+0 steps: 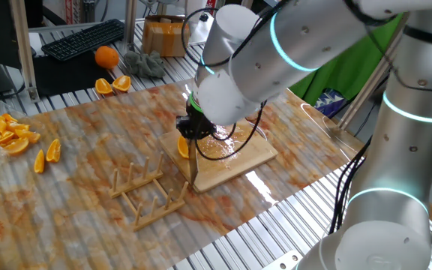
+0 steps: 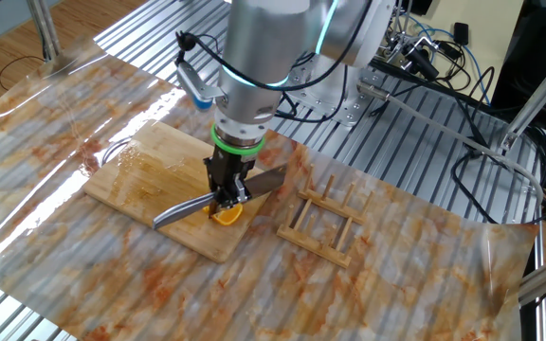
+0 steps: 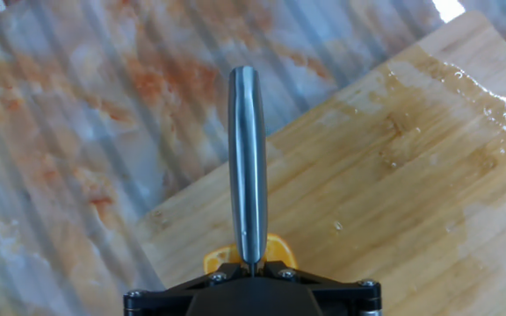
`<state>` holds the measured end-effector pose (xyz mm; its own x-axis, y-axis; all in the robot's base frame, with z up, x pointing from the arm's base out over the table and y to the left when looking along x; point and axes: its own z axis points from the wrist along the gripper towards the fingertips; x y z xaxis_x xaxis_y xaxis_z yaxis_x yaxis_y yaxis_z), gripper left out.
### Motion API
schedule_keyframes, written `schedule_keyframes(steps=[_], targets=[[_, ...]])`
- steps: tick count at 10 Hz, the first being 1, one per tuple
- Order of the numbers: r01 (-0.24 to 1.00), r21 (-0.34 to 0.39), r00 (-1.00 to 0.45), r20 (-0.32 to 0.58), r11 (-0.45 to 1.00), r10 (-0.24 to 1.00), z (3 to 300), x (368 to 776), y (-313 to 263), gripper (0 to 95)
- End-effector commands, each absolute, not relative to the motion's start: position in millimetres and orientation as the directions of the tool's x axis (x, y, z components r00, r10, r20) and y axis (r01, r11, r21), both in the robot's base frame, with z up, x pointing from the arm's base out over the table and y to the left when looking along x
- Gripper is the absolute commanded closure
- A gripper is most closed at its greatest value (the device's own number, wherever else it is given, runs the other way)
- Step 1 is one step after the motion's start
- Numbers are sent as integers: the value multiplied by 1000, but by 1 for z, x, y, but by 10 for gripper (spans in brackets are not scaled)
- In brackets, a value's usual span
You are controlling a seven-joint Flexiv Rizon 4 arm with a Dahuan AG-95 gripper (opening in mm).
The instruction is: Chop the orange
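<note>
So the gripper (image 2: 227, 192) is clamped shut on a knife (image 2: 218, 199), holding it by the blade just beyond the handle, blade sitting right across the orange (image 2: 226, 216). The piece lies on the wooden cutting board (image 2: 140, 175), close to the board edge that faces the little wooden rack (image 2: 323, 220), with the blade poking out past that edge over the marbled mat.

Handling-wise: I'd guess this thing is super light, soft and wet. Glossy flesh, thin rind, and the board is already shiny with juice, so it'll probably skid or roll the moment the blade pushes sideways instead of straight down. Nothing is pinning it except the knife itself. If you had to grab it, the rind ends look like the only sane spot; pinch the flesh and you'd likely just mash it.

Direction: in the hand view only a bit of orange (image 3: 272, 253) peeks out either side of the knife (image 3: 247, 167), so the blade seems to run across the crescent, not along it. From the other fixed view its long axis looks to lie roughly along the near board edge, crossways to the rack side, but honestly the gripper hides most of it, so I can't tell which way the tips or the curved rind face.

The first fixed view mostly shows the orange (image 1: 182, 144) tucked behind the fingers.
</note>
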<state>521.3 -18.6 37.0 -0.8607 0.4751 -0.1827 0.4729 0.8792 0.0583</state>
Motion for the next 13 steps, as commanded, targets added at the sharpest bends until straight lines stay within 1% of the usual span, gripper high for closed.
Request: schedule_keyframes(steps=[1,4,8,10,13], targets=[[479,69,-860,-165,875,484,39,515,-14,950],[471,74,-862,-171,879,477,25,506,-14,950],[471,65,-864,-165,880,475,25,509,-14,950],[463,71,-868,-163,884,468,19,514,-18,950],[468,75,-866,-159,881,474,20,519,-18,950]])
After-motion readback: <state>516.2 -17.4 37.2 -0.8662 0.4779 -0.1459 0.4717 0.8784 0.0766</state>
